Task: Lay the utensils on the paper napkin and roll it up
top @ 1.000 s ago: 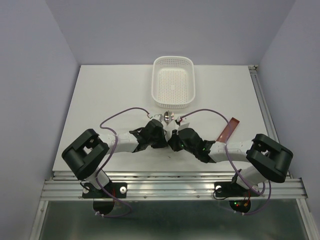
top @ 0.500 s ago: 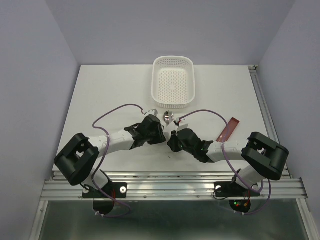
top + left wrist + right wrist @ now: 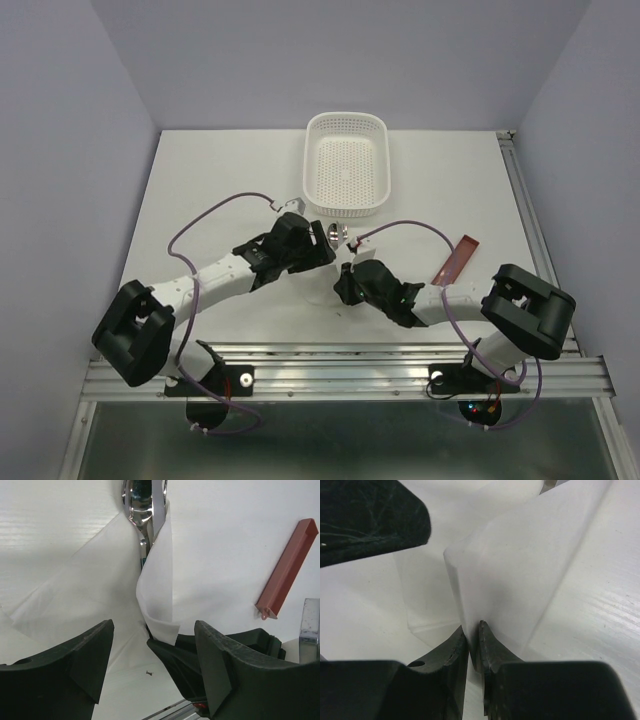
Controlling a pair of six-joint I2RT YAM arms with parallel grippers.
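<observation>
From where I sit, my left claw (image 3: 154,642) is spread wide and grips nothing. Its two dark fingers (image 3: 85,665) stand on either side of the work, clear of the paper. Between and just ahead of them lies the paper napkin (image 3: 95,595), flat on the white table (image 3: 235,530) to the claw's left side and creased along diagonal lines. One edge of it is folded up into a tall loose flap toward the claw's right finger.

The spoon (image 3: 136,505) lies on the napkin, straight ahead of the left claw. Its shiny bowl pokes out past the far edge, and the handle runs back under the raised flap, so I see only a short dark bit of it.

My right claw (image 3: 472,630) sits right in the gap of the left one, tips nearly together, pinching the base of that raised flap. The sheet rises up and away from its tips. In the right wrist view, a finger of the left claw shows at upper left, near but not touching.

Well off to the right claw's outer side, a reddish-brown bar (image 3: 287,567) lies slanted on the table. Beyond both claws, past the spoon bowl, stands the white basket (image 3: 345,170).
</observation>
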